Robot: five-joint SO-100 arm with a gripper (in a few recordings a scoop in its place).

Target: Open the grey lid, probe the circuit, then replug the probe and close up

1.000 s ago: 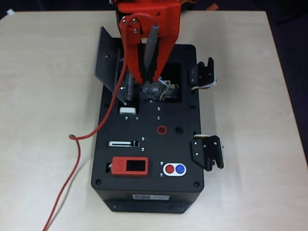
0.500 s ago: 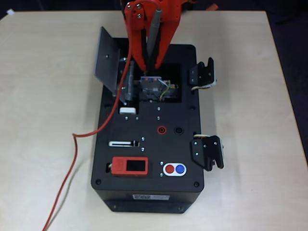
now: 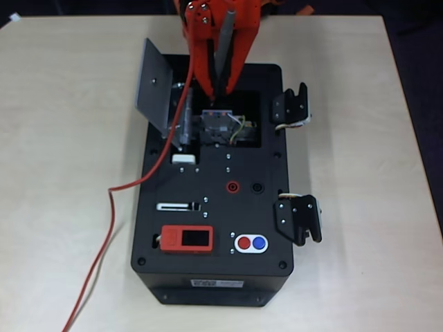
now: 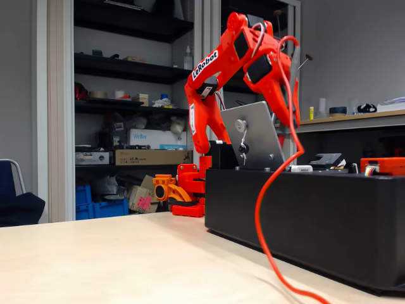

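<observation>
The grey lid (image 3: 154,86) stands open on its hinge at the left of the black box (image 3: 214,277); in the fixed view the lid (image 4: 256,136) shows its round knob. The circuit (image 3: 223,128) lies uncovered in the square recess, with yellow and white wires at its right. My red gripper (image 3: 217,90) is shut on the probe (image 3: 225,41), a grey rod pointing down just above the recess's back edge. The probe's red wire (image 3: 111,200) runs off the box's left side across the table. In the fixed view my gripper (image 4: 291,114) hangs behind the lid, the wire (image 4: 262,209) looping down.
On the box top sit a red socket (image 3: 233,187), a black socket (image 3: 257,187), an orange-red display (image 3: 187,238) and red and blue buttons (image 3: 250,243). Two black latch brackets (image 3: 291,107) (image 3: 299,218) stick out on the right. Beige table (image 3: 360,173) surrounds the box.
My gripper has pulled back toward the top of the overhead picture, taking the probe tip off the circuit. The red wire's slack has shifted slightly.
</observation>
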